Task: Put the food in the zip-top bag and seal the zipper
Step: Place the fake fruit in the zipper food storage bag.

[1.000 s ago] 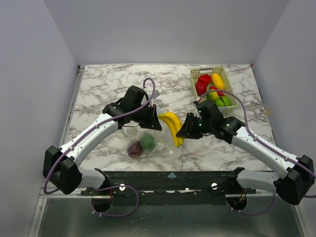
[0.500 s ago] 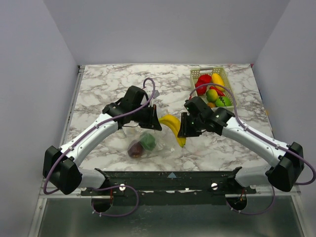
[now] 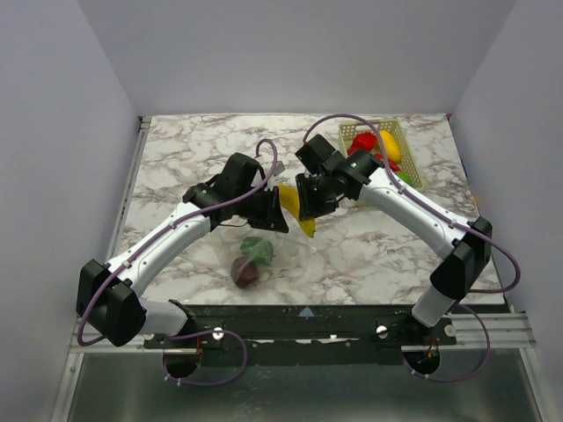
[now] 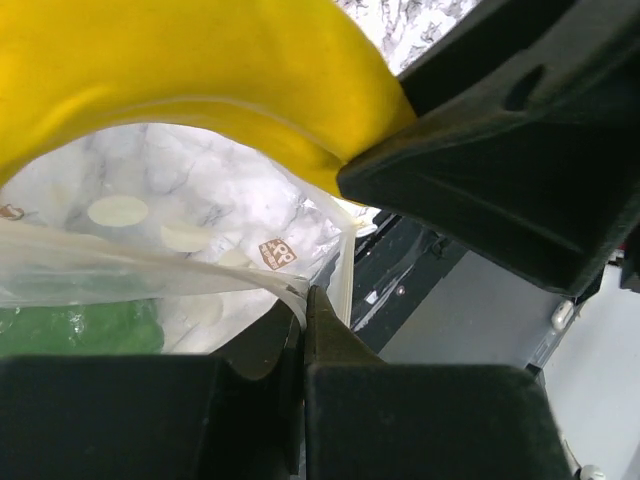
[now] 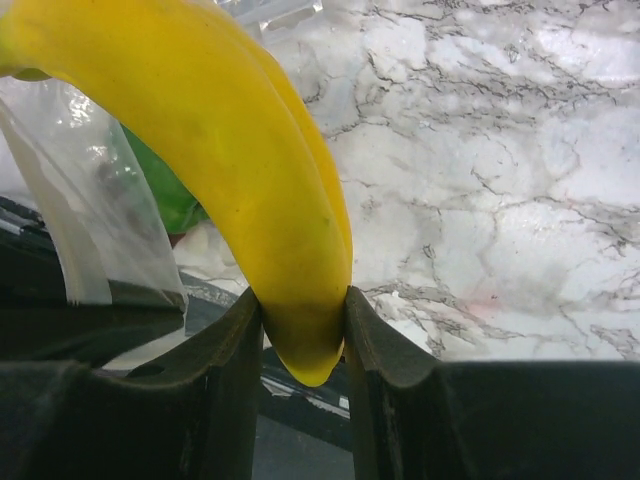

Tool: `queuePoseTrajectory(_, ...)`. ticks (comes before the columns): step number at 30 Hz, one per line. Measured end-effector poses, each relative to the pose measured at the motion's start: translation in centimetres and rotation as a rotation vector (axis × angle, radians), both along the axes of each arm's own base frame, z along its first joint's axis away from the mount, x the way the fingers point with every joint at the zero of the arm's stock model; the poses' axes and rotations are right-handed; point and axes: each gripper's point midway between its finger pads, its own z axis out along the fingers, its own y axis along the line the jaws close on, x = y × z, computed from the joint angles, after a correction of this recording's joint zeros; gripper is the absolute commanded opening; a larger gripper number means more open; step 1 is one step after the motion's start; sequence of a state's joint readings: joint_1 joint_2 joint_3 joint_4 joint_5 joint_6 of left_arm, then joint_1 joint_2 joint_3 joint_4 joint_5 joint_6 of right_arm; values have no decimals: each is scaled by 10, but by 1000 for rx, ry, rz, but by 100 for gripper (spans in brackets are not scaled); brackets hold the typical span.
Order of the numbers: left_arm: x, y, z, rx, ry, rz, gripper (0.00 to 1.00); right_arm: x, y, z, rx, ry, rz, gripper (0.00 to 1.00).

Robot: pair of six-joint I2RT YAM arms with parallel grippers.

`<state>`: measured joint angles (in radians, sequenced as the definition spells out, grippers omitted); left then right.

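Note:
My right gripper [image 3: 308, 204] is shut on a yellow toy banana [image 3: 295, 207], which it holds by one end in the right wrist view [image 5: 250, 180], tilted at the mouth of the clear zip-top bag [image 3: 264, 230]. My left gripper [image 3: 271, 215] is shut on the bag's mouth edge, where the pale zipper strip [image 4: 285, 295] meets its jaws, and holds it up. A green toy [image 3: 259, 250] and a dark maroon toy [image 3: 245, 272] lie inside the bag. The banana fills the top of the left wrist view [image 4: 180, 70].
A pale green mesh basket [image 3: 406, 153] at the back right holds red [image 3: 362, 141], yellow [image 3: 388, 145] and green toys. The right arm reaches across the table's middle. Grey walls stand on three sides, and a black rail [image 3: 299, 321] runs along the near edge.
My right gripper has lifted the banana and carried it left and back to the bag's mouth. The bag's two toys have shifted slightly. My left gripper has stayed put.

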<state>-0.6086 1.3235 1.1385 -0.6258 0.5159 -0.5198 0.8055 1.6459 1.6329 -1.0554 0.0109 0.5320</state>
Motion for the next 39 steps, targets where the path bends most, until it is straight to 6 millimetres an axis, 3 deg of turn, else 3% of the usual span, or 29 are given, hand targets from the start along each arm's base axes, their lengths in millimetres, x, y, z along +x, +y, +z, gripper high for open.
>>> queuePoseTrajectory(4, 1, 1, -2, 10, -4, 5, 0, 3, 2, -8, -59, 27, 43, 4)
queuePoseTrajectory(14, 4, 5, -5, 35, -16, 26, 0, -19, -32, -15, -167, 57, 79, 5)
queuePoseTrajectory(20, 6, 7, -4, 47, -26, 34, 0, -28, -42, -16, -230, 69, 112, 6)
queuePoseTrajectory(31, 6, 8, 11, 41, -109, 25, 0, -14, -18, -6, -243, 42, 176, 19)
queuePoseTrajectory(39, -2, 5, 9, 63, -114, -5, 0, -6, 0, -20, -258, 52, 215, 31)
